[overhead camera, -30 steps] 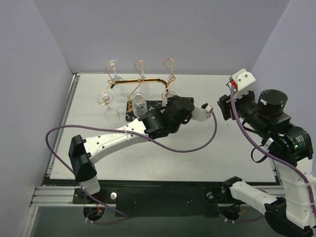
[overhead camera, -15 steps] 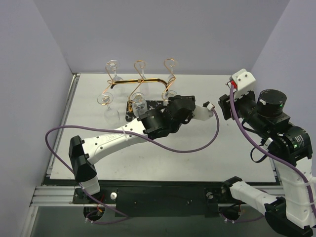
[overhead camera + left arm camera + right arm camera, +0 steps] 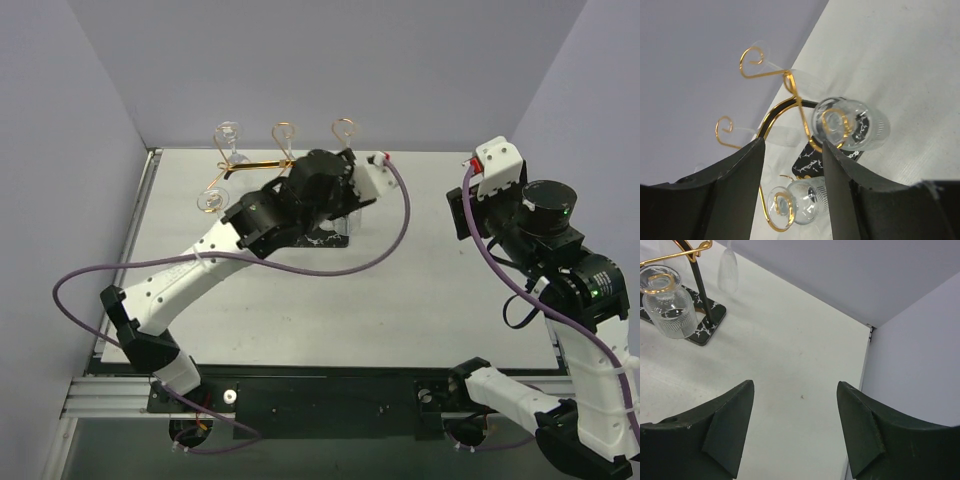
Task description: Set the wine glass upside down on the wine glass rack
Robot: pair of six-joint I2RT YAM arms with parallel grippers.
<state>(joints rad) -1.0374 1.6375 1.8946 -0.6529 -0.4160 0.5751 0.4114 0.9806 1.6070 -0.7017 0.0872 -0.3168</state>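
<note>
A: Lilac walls (image 3: 330,60), white table (image 3: 420,300). In the top view, the rack (image 3: 284,132) is seen at the far edge with the left arm stretched over it. The claw itself is hidden there. The right arm is parked well off to the right.

B: Left wrist view: the left claw (image 3: 794,145) is spread wide, nothing held. The glass (image 3: 850,125) is hung upside down in a gold loop just past the fingers, above the base (image 3: 807,160). A second one is seen lower in the frame.

A: Right wrist view: the right claw (image 3: 795,387) is wide and empty too. Likely the same glass (image 3: 667,302) is seen well apart from it.

B: So the hanging looks done, and backing out is probably what's left. The fingers should be held spread and the arm drawn straight away, so no loop gets snagged and nothing is knocked.
</note>
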